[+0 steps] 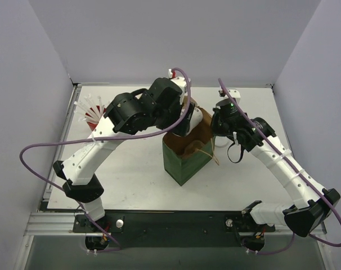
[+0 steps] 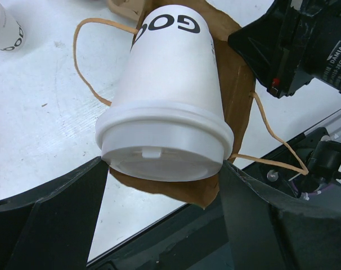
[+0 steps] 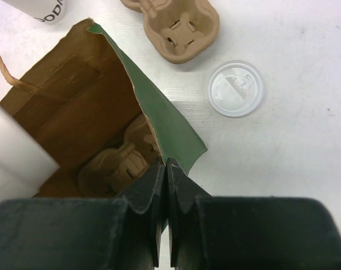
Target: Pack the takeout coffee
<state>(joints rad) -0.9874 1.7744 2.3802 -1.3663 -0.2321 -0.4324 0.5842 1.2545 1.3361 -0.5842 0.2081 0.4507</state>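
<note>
1. Top external view: the white table (image 1: 131, 169) carries the whole setup. Both arms reach inward from its near edge to the centre.
2. The left arm (image 1: 92, 152) arches over the middle of the table. The right arm (image 1: 283, 163) comes in from the right side.
3. The green paper bag (image 1: 184, 166) stands open between the two arms, its brown interior showing.
4. The right gripper (image 3: 167, 169) has its jaws fully together, pinching the green rim of the bag at the near-right edge of the mouth.
5. A pulp carrier (image 3: 117, 166) sits at the bottom of the bag. A second pulp carrier (image 3: 179, 25) lies on the table beyond the bag.
6. The red cup of straws (image 1: 93, 116) stands at the far left, well apart from the bag.
7. The left gripper (image 2: 162, 174) has its jaws spread wide, and its fingers press on both sides of the lid of the takeout coffee cup (image 2: 170, 79).
8. The takeout coffee cup is lidded, tilted, and held over the open mouth of the bag.
9. A second white cup (image 2: 3, 25) stands on the table beyond the bag.
10. A flat white lid (image 3: 236, 88) lies on the table to the right of the bag.
</note>
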